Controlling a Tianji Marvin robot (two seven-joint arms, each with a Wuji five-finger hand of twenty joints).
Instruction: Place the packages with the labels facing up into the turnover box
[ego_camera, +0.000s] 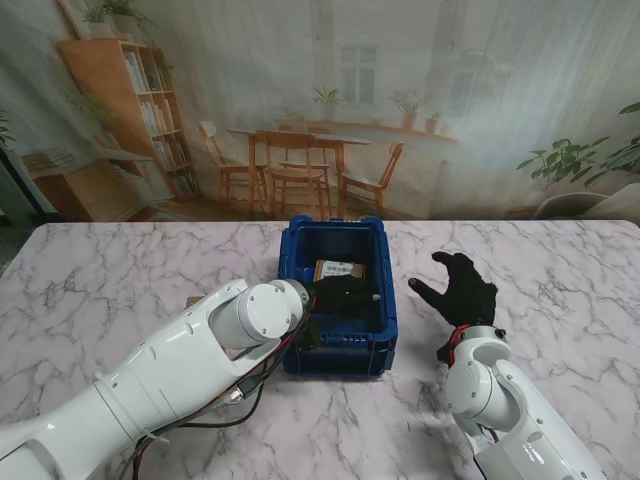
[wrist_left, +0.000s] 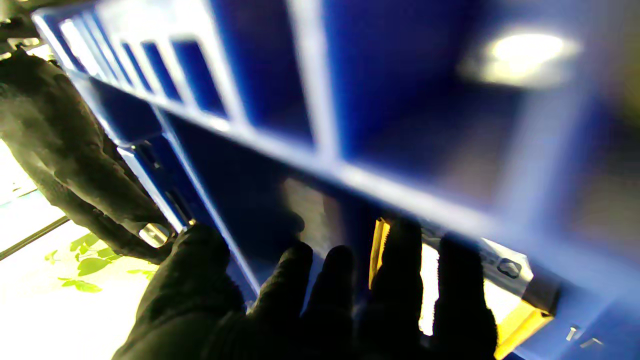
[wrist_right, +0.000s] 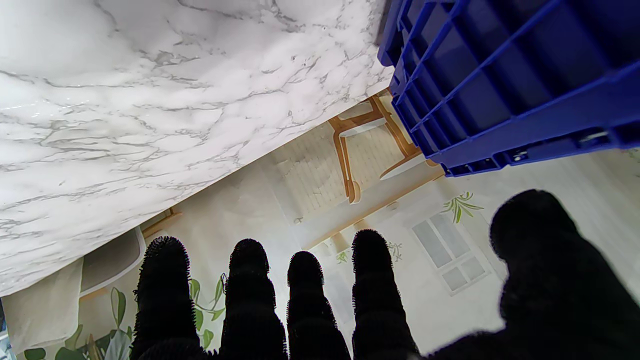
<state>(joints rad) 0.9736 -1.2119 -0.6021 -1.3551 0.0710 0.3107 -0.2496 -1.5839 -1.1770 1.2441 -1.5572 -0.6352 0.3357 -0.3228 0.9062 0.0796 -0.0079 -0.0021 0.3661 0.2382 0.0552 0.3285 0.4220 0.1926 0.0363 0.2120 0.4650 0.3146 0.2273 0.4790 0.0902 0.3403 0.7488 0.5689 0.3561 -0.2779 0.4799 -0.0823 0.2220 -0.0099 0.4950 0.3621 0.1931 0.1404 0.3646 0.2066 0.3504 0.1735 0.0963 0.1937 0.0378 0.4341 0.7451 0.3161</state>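
left hand in box, right hand idle

blue turnover box (ego_camera: 337, 345) mid-table. brown package (ego_camera: 338, 270) lies inside at its far end, label facing up, print too small to read. left hand (ego_camera: 345, 298) reaches into the box; can't tell if it grips anything. right hand (ego_camera: 462, 290) hovers right of the box, fingers spread, holding nothing.
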